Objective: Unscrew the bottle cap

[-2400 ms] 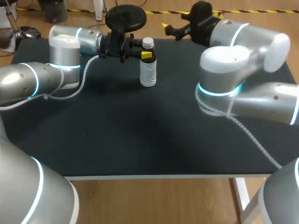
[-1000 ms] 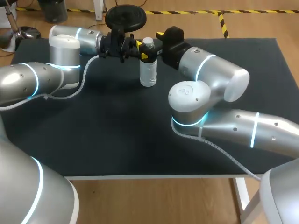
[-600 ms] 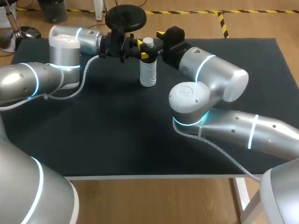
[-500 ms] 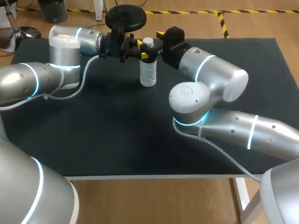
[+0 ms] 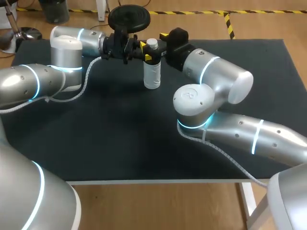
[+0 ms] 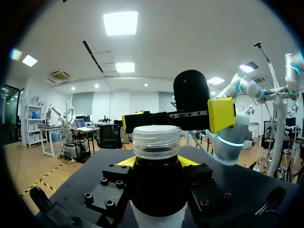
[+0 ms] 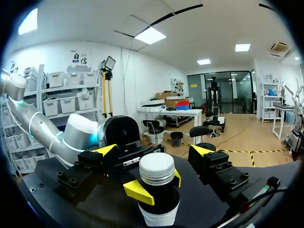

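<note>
A small white bottle (image 5: 152, 72) with a pale screw cap (image 5: 152, 43) stands upright near the table's far edge. My left gripper (image 5: 147, 51) comes in from the left and is shut on the bottle's dark neck just under the cap (image 6: 156, 141); its yellow tips (image 7: 137, 192) show on both sides of the neck. My right gripper (image 5: 157, 40) comes in from the right and is open. Its yellow fingertips (image 7: 105, 149) stand on either side of the cap (image 7: 156, 168) without touching it. In the left wrist view the right gripper's yellow pad (image 6: 221, 114) shows just beyond the cap.
The black table mat (image 5: 120, 139) ends at a white front edge. My right arm's elbow (image 5: 194, 103) hangs over the mat right of the middle. The left arm's cable (image 5: 86, 81) trails over the mat at the left.
My right arm has swung in from the back right until its open fingers stand around the cap. Over the last second it has barely moved. The left arm and the bottle have stayed put.
</note>
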Motion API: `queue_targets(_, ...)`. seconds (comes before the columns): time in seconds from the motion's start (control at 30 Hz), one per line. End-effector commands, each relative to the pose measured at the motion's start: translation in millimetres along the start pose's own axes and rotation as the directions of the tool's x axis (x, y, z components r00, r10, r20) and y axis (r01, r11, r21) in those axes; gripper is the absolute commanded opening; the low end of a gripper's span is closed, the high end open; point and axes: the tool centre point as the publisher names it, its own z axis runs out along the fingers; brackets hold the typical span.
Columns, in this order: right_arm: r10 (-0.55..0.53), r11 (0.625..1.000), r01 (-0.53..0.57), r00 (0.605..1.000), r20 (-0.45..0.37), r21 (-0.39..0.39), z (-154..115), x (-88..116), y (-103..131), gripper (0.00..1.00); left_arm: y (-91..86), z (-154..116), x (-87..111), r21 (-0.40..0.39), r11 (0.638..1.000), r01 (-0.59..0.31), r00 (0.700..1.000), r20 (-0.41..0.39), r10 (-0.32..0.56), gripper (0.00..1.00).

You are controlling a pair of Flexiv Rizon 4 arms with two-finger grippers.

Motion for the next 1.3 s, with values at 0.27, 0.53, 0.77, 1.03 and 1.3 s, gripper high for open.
queue_targets(0.27, 0.001, 0.999, -0.002, 1.000, -0.013, -0.054, 6, -4, -5, 1.00, 1.2, 0, -2.0, 0.003, 1.000, -0.002, 1.000, -0.004, 0.002, 0.00)
queue_targets(0.53, 0.005, 0.999, -0.006, 1.000, -0.016, -0.043, 8, -5, -9, 0.91, 1.2, 0, -2.0, 0.003, 1.000, -0.002, 1.000, -0.004, 0.002, 0.00)
queue_targets(0.77, 0.008, 0.999, -0.009, 1.000, -0.022, -0.035, 9, -6, -12, 0.58, 1.2, 0, -2.0, 0.003, 1.000, -0.002, 1.000, -0.004, 0.002, 0.00)
queue_targets(1.03, 0.011, 0.999, -0.012, 0.999, -0.033, -0.032, 11, -6, -12, 0.29, 1.2, 0, -2.0, 0.003, 1.000, -0.002, 1.000, -0.004, 0.002, 0.00)
queue_targets(1.3, 0.015, 0.999, -0.016, 0.999, -0.043, -0.030, 12, -7, -15, 0.00, 1.2, 0, -2.0, 0.003, 1.000, -0.002, 1.000, -0.004, 0.002, 0.00)
